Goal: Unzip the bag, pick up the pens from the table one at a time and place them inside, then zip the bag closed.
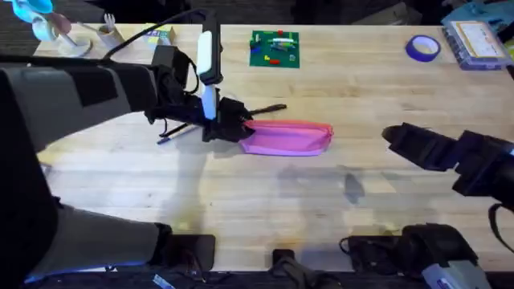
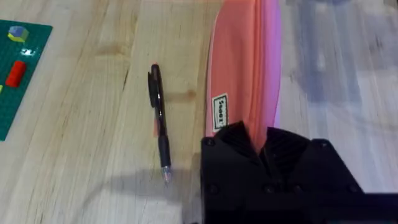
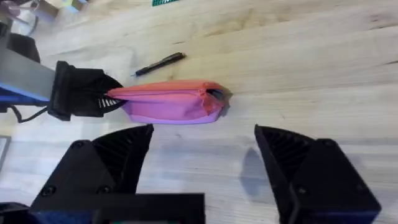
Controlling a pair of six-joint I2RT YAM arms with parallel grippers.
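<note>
— Where's the bag point(image 1: 287, 138) lying?

— Mid-tabletop point(image 1: 265, 217), a bit toward the far edge, long axis running side to side. I've got the left jaws point(image 2: 262, 144) clamped on its left end, right at the seam where the zipper line finishes.

— And the right arm?

— The right jaws point(image 3: 202, 163) are spread wide and holding nothing. They hang off the bag's right end, apart from it, and the zipper tab looks to sit at that end. So that's the nearer arm for the pull, I'd say, drawing along the bag's length toward my left grip.

— Pens?

— A dark pen point(image 2: 158, 119) lies just beside the bag on its far side, angled slightly. A second seems to lie under my left arm; I can't tell clearly.
</note>
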